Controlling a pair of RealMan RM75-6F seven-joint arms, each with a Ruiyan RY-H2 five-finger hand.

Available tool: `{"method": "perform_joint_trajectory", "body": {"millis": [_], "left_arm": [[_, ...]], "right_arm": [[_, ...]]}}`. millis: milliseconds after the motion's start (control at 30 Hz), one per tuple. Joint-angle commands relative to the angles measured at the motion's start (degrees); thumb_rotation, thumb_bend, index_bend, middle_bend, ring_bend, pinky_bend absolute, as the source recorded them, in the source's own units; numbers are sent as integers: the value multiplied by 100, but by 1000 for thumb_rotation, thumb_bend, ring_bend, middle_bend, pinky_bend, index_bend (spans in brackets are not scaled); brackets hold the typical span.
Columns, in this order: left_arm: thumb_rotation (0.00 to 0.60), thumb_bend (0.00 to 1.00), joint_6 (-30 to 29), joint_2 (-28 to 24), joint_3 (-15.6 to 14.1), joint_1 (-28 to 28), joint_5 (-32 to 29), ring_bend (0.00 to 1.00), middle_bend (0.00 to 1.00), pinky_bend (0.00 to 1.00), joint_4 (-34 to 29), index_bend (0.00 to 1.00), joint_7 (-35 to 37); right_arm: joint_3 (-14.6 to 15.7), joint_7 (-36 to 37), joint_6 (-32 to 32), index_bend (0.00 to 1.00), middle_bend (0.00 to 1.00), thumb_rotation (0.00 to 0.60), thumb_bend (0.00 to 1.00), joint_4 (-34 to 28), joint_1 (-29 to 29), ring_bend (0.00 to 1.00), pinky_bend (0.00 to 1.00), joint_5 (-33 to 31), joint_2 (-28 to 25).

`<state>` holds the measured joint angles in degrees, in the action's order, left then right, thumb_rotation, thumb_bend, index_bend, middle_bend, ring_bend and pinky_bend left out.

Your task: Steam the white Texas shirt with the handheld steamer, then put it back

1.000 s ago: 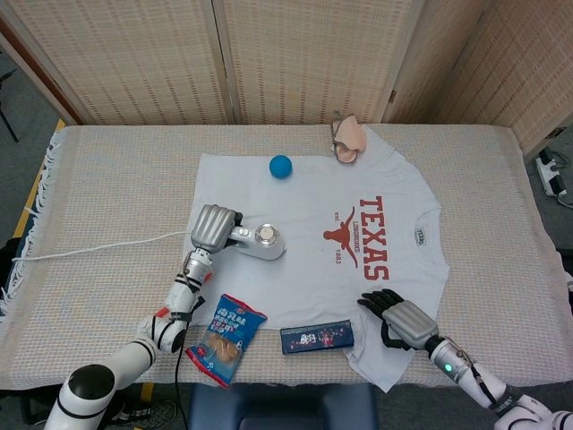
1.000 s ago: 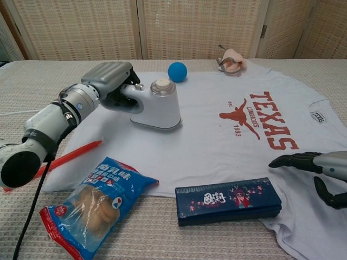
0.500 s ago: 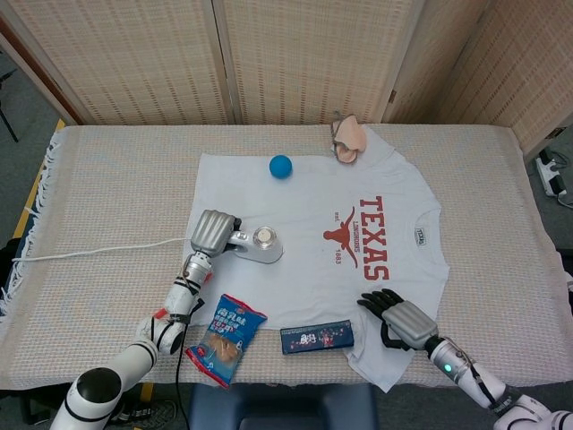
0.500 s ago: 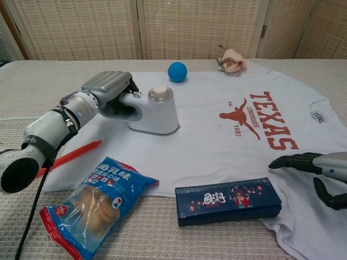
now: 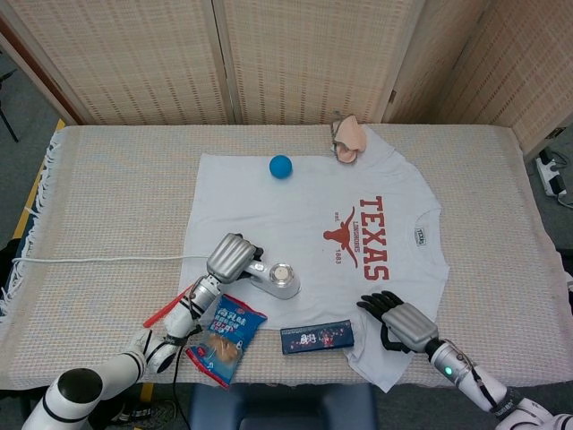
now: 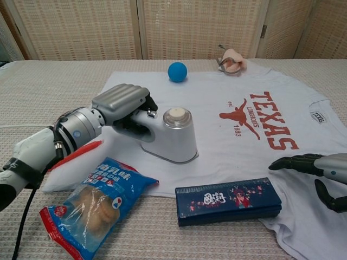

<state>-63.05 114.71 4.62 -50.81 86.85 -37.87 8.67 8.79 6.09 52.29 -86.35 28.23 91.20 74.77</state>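
The white Texas shirt lies flat on the table, red print facing up. My left hand grips the handle of the white handheld steamer, whose base rests on the shirt's lower left part. A white cord runs from it to the table's left edge. My right hand rests on the shirt's lower right corner, fingers spread and holding nothing.
A blue ball lies on the shirt's upper left. A dark pencil box and a blue snack bag lie at the near edge. A pink object sits by the far sleeve. A red pen lies under my left arm.
My left hand has slid the steamer across the shirt toward me and to the right. My right hand has stayed in place.
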Motion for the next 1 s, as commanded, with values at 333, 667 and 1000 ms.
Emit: {"method": "perform_joint_trajectory", "body": {"millis": [333,667,1000], "left_arm": [[600,335,-30,-586,188,59,-78,826,967,674,-1090,823,-576],[600,334,601,-392,853,34,-1001,825,966,674,14,822,-593],[600,335,655,-159,660,145,-905,825,965,674,624,822,-285]], "right_arm": [[-2,13,50,0,27,325,986,-17,-19,0,0,11,-36],[-15,46,-1,0,27,325,985,32,2,0,0,-8,5],[-38,12,-88,0,27,321,986,42,51,0,0,-39,39]]}}
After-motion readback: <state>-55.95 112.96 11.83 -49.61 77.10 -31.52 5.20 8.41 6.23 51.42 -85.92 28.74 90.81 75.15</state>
